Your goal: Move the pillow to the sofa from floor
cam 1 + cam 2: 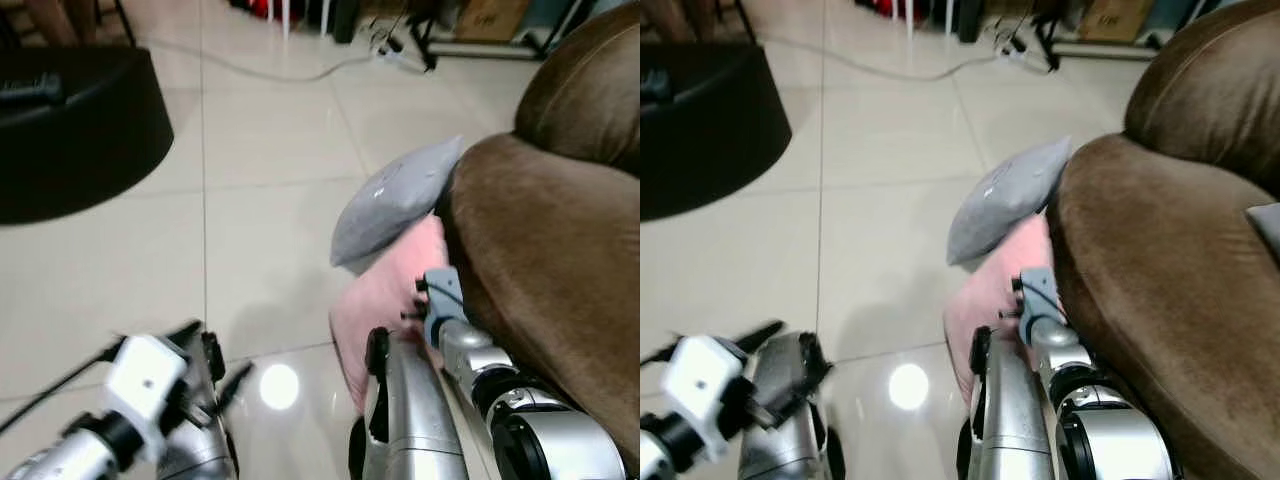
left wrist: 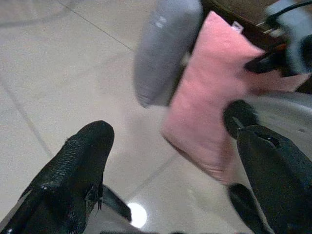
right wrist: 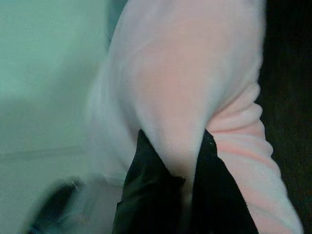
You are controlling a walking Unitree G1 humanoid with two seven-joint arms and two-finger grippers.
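A pink pillow point(image 1: 385, 290) stands on the tiled floor, leaning against the front of the brown sofa point(image 1: 540, 240). A grey pillow point(image 1: 395, 195) stands on the floor just behind it, also against the sofa. My right gripper point(image 3: 175, 141) is shut on a fold of the pink pillow point(image 3: 185, 87), its two black fingers pinching the fabric low down by the sofa's side. My left gripper point(image 2: 168, 126) hangs open above the floor to the left of both pillows, with nothing between its fingers point(image 2: 80, 161).
A large black round seat point(image 1: 70, 120) sits on the floor at the back left. A grey cable point(image 1: 280, 70) runs across the tiles farther back, near stand legs and a cardboard box point(image 1: 490, 15). Bare tiles lie between the seat and the pillows.
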